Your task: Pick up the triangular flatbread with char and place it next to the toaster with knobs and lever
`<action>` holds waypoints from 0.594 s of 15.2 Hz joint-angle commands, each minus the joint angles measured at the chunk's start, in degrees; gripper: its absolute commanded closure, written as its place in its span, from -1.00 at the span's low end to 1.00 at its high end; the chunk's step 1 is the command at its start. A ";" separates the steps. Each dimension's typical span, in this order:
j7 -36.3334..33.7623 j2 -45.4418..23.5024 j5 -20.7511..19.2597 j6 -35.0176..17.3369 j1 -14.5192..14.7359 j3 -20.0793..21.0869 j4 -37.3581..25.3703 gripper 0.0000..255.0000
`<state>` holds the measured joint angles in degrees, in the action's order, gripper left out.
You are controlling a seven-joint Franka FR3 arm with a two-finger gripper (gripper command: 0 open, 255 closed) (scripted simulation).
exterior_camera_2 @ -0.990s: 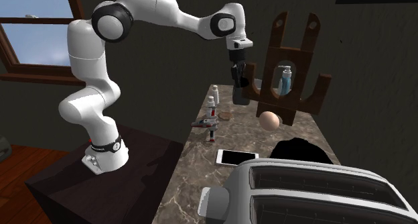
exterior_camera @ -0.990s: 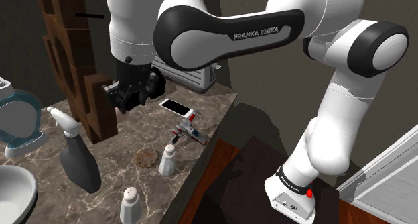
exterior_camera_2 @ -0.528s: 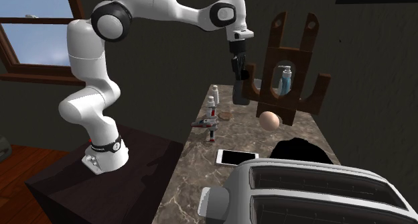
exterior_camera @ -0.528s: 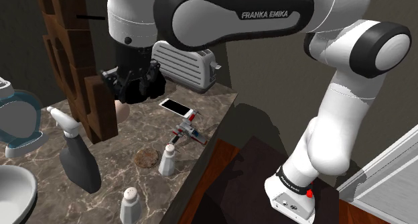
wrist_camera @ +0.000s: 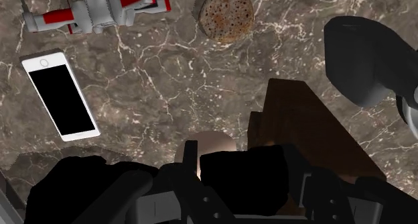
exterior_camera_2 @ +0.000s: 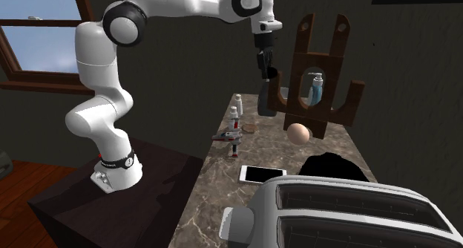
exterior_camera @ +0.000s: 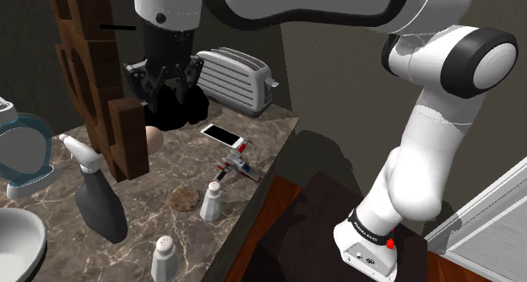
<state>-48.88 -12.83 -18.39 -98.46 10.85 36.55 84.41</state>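
Change vs 1 s ago: lift of gripper [exterior_camera: 166, 84], plus drift toward toaster [exterior_camera: 236, 78]. No shift of anything on counter [exterior_camera: 160, 166]. Reads as carrying leg w/ black piece held between fingers (judgement only). Grip state: holding, black on black.

Likely flatbread = black piece held in gripper, off counter. Drawn plain black, so no triangle or char legible. Shoulder view: at fingertips of gripper; toaster at 3 o'clock. 2nd ext view: at fingertips too. Alt candidate: speckled round brown disc [wrist_camera: 226, 15], farther off, away from toaster.
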 commanded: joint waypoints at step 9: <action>5.28 5.16 3.57 2.73 -3.73 -0.82 0.46 1.00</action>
<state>-45.23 -10.15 -16.46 -94.60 8.82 36.07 82.06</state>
